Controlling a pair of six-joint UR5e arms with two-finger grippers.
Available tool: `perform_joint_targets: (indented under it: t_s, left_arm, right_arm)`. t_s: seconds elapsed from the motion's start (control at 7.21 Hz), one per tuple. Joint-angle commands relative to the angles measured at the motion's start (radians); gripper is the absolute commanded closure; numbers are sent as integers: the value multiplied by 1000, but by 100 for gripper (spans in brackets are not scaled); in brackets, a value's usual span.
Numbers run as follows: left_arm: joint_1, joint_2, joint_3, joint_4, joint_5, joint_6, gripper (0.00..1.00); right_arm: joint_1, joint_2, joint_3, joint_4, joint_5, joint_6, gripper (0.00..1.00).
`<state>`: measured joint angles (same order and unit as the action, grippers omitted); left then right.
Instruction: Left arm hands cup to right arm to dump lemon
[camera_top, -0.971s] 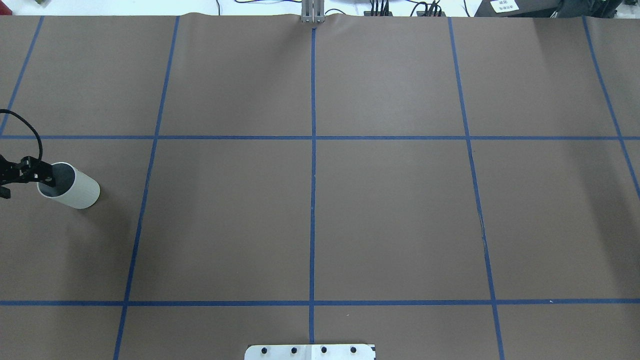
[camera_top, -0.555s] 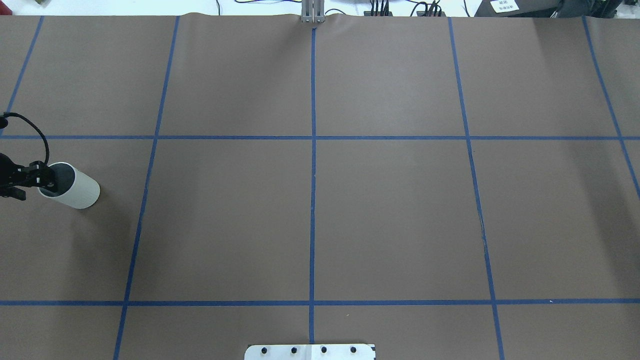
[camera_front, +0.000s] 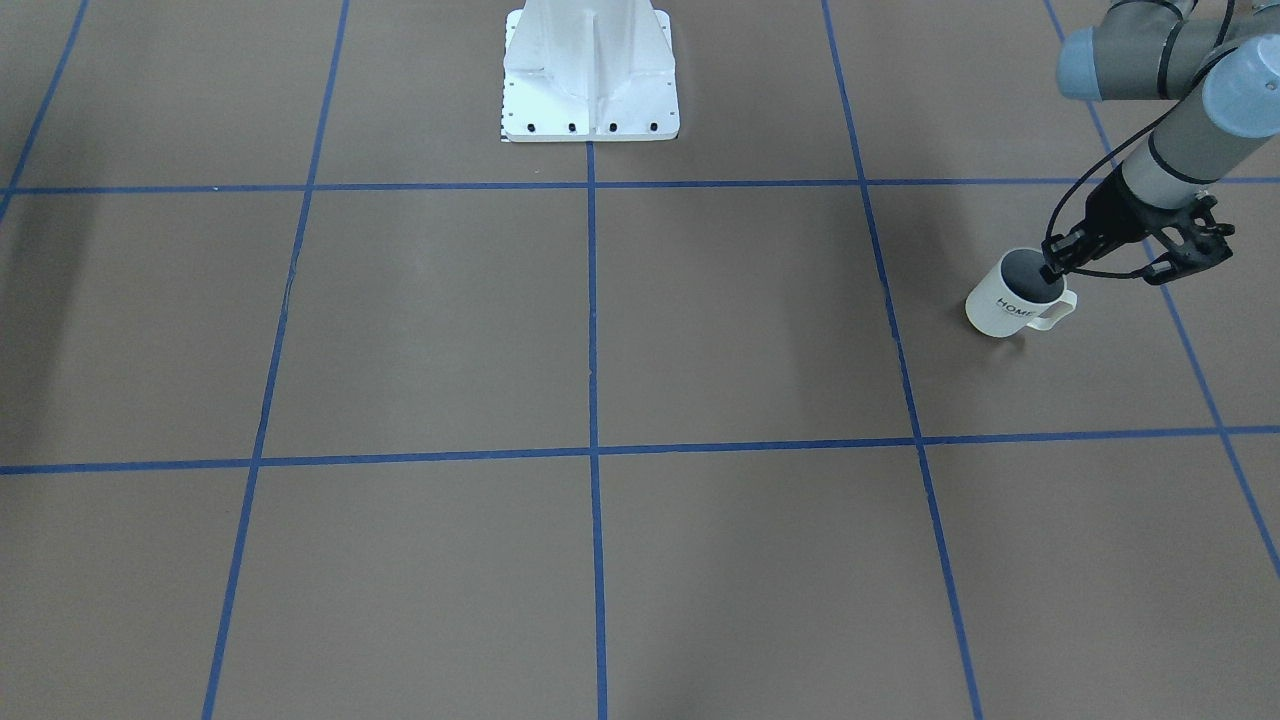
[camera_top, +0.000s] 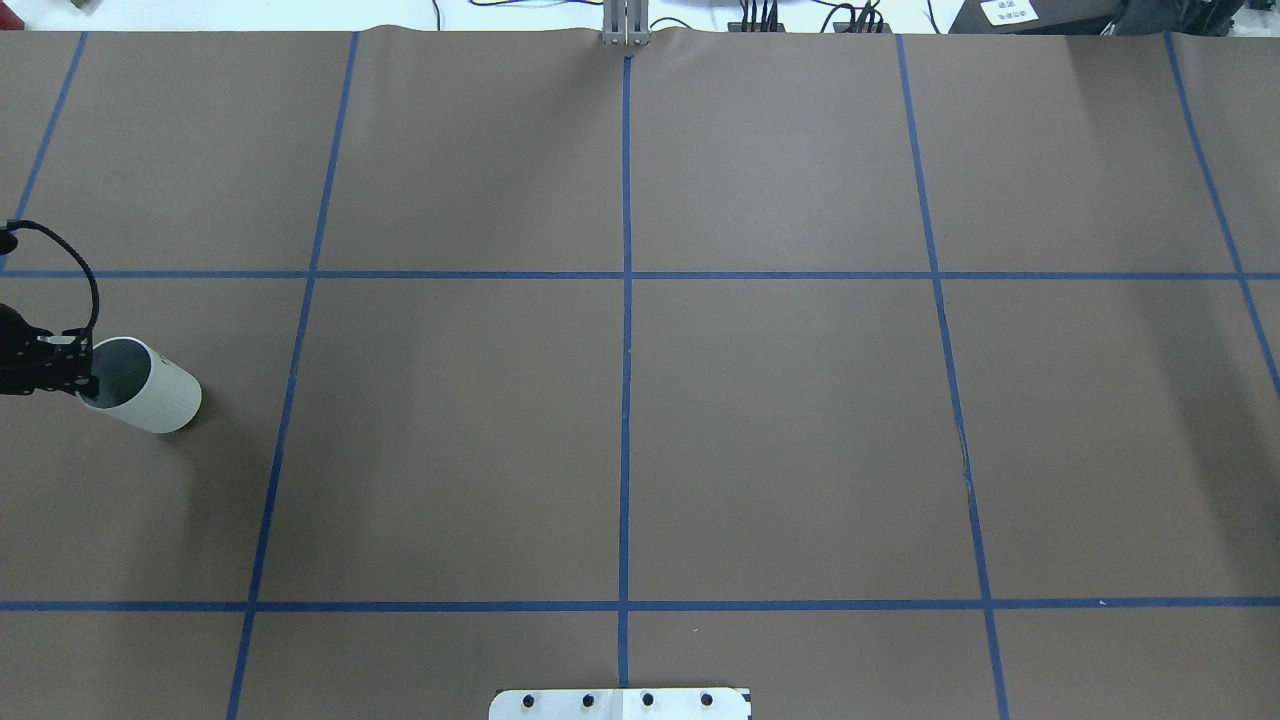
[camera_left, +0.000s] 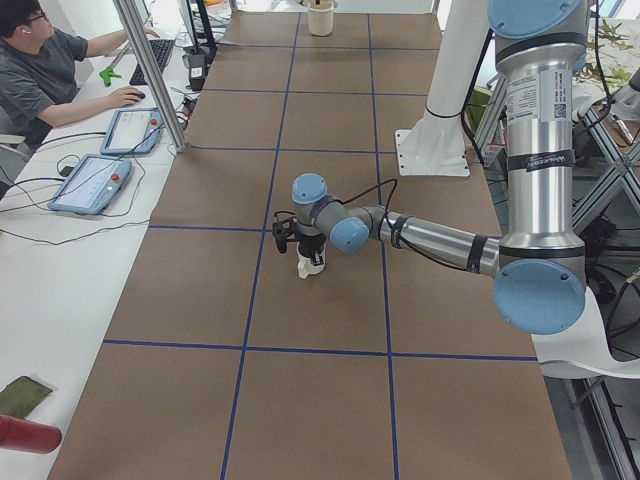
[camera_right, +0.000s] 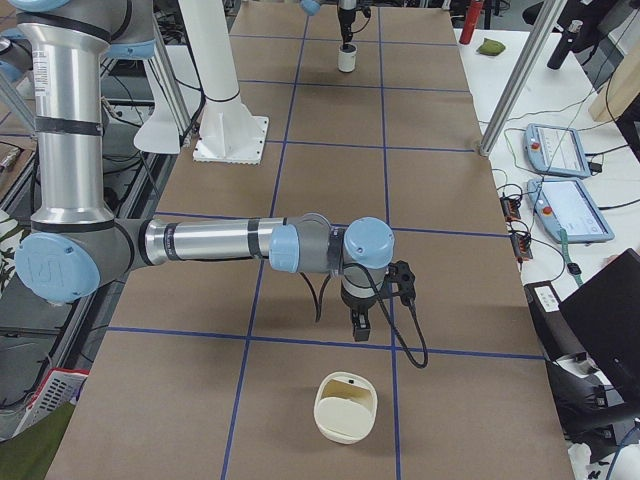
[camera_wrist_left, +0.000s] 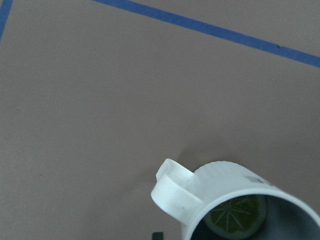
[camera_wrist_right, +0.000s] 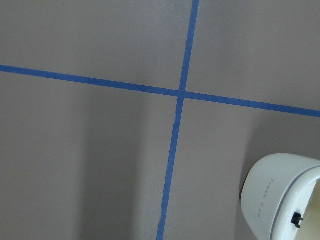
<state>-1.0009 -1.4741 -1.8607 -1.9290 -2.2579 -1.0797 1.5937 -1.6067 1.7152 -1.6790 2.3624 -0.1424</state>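
The cup (camera_front: 1010, 300) is pinched by its rim just below the left tool (camera_front: 1049, 272), with the lemon (camera_wrist_left: 235, 218) seen inside (handover and dumping are not yet done). The right tool (camera_right: 360, 324) is well apart; it is spread wide.

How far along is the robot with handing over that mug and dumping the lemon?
Barely started. Done: the left gripper is at the rim of the off-white "HOME" mug, seemingly clamped on it. In hand: that grasp; no lift is evident. Left: handing it to the right gripper, far off by the cream trash can, then dumping the yellow-green lemon slice lying inside the mug.
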Motion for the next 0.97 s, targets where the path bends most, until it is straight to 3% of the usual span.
perform_joint_targets:
  t_s: [0.0, 0.28, 0.55, 0.83]
  left_arm:
    - [-100, -69, -91, 208, -97, 7, 100]
    - [-122, -264, -144, 493, -95, 15, 100]
    - [-128, -461, -141, 702, -91, 14, 100]
    - [-121, -715, -95, 946, -89, -2, 100]
  right_arm:
    - [-6, 4, 18, 25, -2, 20, 0]
    - [-26, 83, 27, 53, -9, 20, 0]
    - [-86, 129, 35, 67, -3, 70, 0]
    - [-199, 265, 46, 103, -12, 176, 0]
